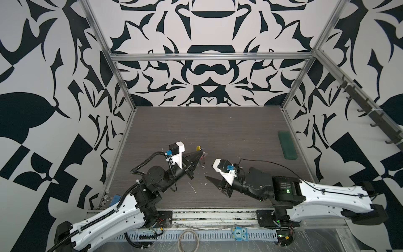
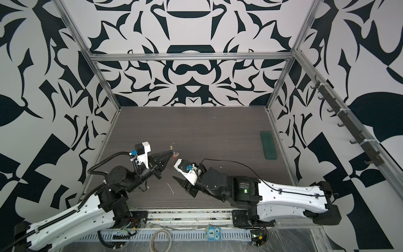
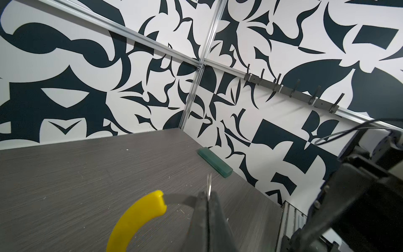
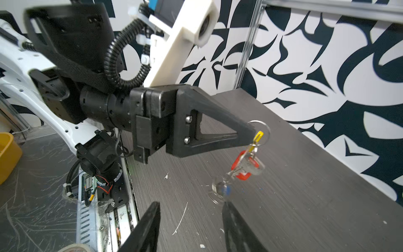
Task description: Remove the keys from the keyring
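Note:
My left gripper (image 1: 201,154) is shut on the keyring, held above the table left of centre. In the left wrist view the keyring's curved yellow section (image 3: 139,218) and grey band run into the closed jaws, and a thin metal ring (image 3: 209,185) pokes out past them. In the right wrist view the red key (image 4: 244,165) dangles below the left gripper's tip (image 4: 250,131). The blue key (image 4: 221,188) is a blur under it, so I cannot tell whether it is still attached. My right gripper (image 4: 192,227) is open and empty, just short of the blue key.
A flat green box (image 1: 287,145) lies at the table's right edge. A plain beige hoop (image 1: 188,240) sits on the front rail. A black hook rail (image 1: 370,109) runs along the right wall. White scraps (image 1: 193,188) litter the table between the arms.

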Controlling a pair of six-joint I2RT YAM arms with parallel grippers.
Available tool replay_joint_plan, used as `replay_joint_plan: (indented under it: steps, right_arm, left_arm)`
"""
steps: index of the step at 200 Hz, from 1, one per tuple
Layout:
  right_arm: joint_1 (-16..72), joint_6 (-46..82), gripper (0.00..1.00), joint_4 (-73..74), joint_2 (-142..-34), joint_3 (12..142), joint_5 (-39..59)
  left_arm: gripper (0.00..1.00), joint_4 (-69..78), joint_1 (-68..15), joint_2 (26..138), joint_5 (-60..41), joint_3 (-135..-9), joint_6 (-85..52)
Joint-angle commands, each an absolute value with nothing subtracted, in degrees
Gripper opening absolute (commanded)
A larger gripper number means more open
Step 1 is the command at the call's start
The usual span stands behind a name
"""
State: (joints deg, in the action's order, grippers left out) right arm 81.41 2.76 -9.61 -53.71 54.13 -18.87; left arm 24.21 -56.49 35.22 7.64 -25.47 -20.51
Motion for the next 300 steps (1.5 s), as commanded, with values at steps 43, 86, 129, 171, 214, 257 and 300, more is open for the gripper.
replay_joint_plan:
  steps: [43, 86, 129, 171, 214, 257, 300]
  right_arm:
    - [62.50, 5.08, 0.56, -6.68, -49.81, 55.79, 10.53]
    - [50.90, 13.37, 0.54, 3.95, -54.62, 55.81, 35.58]
    - [50.86, 16.00, 0.47, 8.57, -56.76, 55.41, 38.01]
    - [50.71, 18.26, 0.40, 9.89, -57.96, 55.29, 39.27]
    - [50.72, 19.79, 0.34, 10.71, -58.01, 54.32, 38.03]
    - [50.74, 21.34, 0.30, 11.79, -57.92, 53.25, 36.65]
    - [50.73, 23.62, 0.30, 14.10, -58.89, 51.84, 37.07]
  left_arm:
    - [0.00, 27.46, -56.33, 33.40, -1.12, -24.44, -20.95]
    - [0.00, 30.40, -56.33, 33.10, -5.90, -23.43, -23.00]
    - [0.00, 35.08, -56.34, 32.84, -8.17, -21.58, -23.99]
    - [0.00, 40.15, -56.34, 32.26, -8.58, -19.43, -24.15]
    - [0.00, 44.89, -56.34, 31.68, -8.72, -17.25, -25.22]
    - [0.00, 45.97, -56.29, 31.21, -9.07, -17.00, -25.49]
    - [0.00, 46.07, -56.29, 31.37, -9.07, -17.05, -25.47]
